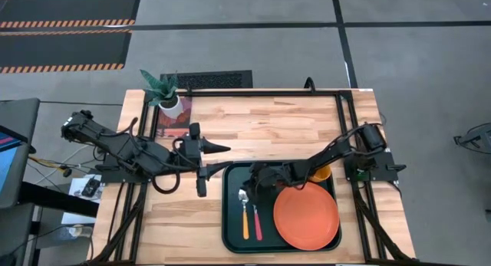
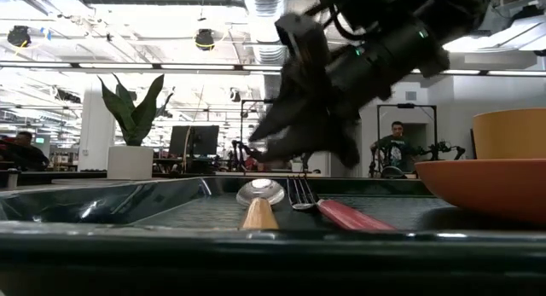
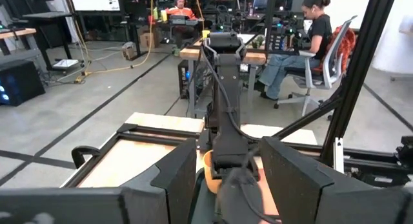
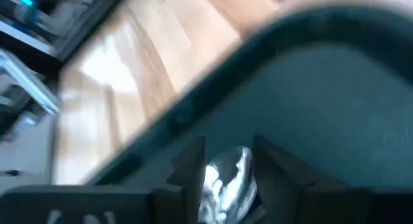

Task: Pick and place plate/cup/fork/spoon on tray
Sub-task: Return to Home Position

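Observation:
The dark tray lies on the table at the near middle. On it, the orange-red plate lies flat at the right. The spoon with the orange handle and the fork with the red handle lie side by side at the left. The orange-yellow cup stands at the tray's far right corner, partly hidden by my right arm. My right gripper is open, just above the spoon bowl and fork tines, with the spoon bowl showing between its fingers. My left gripper is open and empty over the table left of the tray.
A potted plant stands at the table's far left. In the low view the spoon and fork lie ahead, with the plate and cup at the right. People sit in the room beyond the table.

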Controlling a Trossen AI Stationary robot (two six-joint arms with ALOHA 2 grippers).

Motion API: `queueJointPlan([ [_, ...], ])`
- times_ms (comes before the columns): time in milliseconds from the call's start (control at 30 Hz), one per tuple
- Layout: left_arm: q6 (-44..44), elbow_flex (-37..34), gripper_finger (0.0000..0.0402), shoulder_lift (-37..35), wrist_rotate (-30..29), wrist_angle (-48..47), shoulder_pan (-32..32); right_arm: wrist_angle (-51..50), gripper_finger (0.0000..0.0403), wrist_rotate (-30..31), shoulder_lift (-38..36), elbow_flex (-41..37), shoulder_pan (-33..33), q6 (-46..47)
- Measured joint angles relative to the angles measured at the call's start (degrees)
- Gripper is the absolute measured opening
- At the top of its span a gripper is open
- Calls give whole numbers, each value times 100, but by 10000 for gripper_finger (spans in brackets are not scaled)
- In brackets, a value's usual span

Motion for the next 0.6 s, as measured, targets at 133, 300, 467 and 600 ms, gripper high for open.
queueJointPlan([
  [133, -2, 0, 165, 0, -3, 206, 0, -397, 178, -93, -525, 4, -247, -355],
  [300, -4, 0, 165, -1, -44, 896, 0, -1026, 195, -216, -1780, 2, -714, -1428],
  [467, 7, 0, 165, 0, -48, 793, 0, -1252, 193, -1265, -3593, 2, -1229, -2264],
  [600, -195, 0, 165, 10, 17, 537, 24, -1606, 188, -1627, -5117, 7, -1540, -2716],
])
